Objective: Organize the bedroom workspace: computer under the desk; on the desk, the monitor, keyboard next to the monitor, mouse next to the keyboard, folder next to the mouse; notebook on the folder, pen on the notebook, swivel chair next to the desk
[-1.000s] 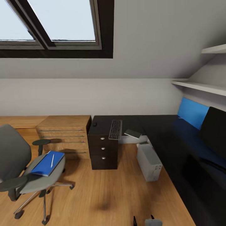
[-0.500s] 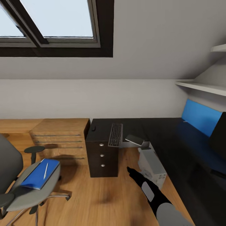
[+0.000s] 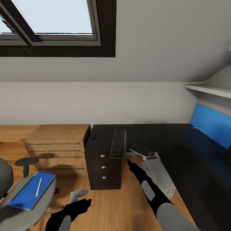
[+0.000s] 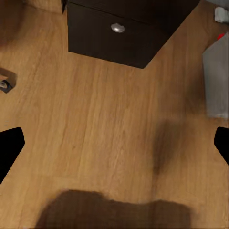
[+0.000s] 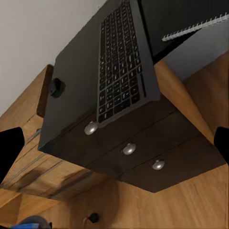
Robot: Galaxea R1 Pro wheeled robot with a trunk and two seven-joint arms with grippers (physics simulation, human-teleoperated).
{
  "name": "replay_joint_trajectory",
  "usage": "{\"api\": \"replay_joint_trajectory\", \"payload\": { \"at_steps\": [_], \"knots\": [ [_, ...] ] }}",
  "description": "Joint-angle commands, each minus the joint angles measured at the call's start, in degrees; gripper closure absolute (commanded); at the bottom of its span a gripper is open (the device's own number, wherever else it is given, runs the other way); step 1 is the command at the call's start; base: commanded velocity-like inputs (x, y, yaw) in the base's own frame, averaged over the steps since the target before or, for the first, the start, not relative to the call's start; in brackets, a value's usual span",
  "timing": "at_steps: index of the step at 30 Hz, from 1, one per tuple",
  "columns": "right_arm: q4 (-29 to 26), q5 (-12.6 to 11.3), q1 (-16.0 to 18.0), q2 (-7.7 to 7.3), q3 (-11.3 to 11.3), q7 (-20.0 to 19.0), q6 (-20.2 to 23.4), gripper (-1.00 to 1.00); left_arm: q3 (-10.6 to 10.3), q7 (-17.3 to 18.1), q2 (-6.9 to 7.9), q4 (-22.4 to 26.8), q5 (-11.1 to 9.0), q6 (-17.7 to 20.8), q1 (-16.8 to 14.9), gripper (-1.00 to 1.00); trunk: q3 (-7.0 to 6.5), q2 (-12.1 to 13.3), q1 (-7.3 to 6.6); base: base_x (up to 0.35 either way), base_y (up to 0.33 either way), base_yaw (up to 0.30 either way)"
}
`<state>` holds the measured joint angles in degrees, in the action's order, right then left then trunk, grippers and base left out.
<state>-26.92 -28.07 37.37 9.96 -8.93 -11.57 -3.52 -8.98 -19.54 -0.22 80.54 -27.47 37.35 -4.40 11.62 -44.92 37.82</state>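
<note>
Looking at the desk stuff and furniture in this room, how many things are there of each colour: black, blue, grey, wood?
Black: 3, namely desk, keyboard, mouse
Blue: 2, namely folder, wall panel
Grey: 3, namely notebook, computer, swivel chair
Wood: 1, namely chest of drawers
White-silver: 1, namely pen
Total: 10

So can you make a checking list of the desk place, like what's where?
Surface: black desk, mostly bare.
Job's things: keyboard overhangs the desk's front edge; mouse near its left end; notebook tilted at the edge; computer on the floor; folder with pen on the chair.
Clutter: nothing seen.
Grippers: left gripper and right gripper open, empty.
Cables: nothing seen.
Surroundings: wooden drawers, skylight.
</note>
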Motion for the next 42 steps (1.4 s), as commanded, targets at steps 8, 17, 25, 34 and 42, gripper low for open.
{"api": "replay_joint_trajectory", "payload": {
  "at_steps": [8, 17, 25, 34, 42],
  "knots": [
    [5.66, -2.43, 0.07, 0.04, 3.23, 1.09, -1.80, -1.00, 2.23, -0.47, 0.29, 5.02, -0.64, 2.79, -0.02, -1.00, 0.27, -0.46, 0.26, 0.117, 0.000, 0.000],
    [8.18, -26.30, 0.07, 0.04, 3.59, -3.13, 0.96, -1.00, 4.87, -1.95, 0.18, 10.37, -0.91, 3.02, 0.05, -1.00, 1.89, -4.07, 2.24, 0.006, 0.000, 0.000],
    [10.08, -31.42, 0.07, 0.04, 3.59, -6.89, 4.32, -1.00, 4.79, -4.81, 0.02, 12.32, -1.00, 3.11, 1.51, -1.00, 3.32, -7.28, 3.99, 0.000, 0.000, 0.000],
    [11.74, -31.61, 0.07, 0.04, 3.77, -8.07, 4.14, -1.00, 4.77, -4.97, -0.03, 12.28, -1.08, 3.46, 1.67, -1.00, 4.94, -10.89, 5.97, 0.000, 0.000, 0.000],
    [12.59, -31.54, 0.07, 0.04, 3.74, -9.05, 4.22, -1.00, 4.67, -4.98, -0.97, 11.86, -1.04, 3.51, 1.68, -1.00, 6.38, -14.09, 7.73, 0.000, 0.160, 0.000]
  ]
}}
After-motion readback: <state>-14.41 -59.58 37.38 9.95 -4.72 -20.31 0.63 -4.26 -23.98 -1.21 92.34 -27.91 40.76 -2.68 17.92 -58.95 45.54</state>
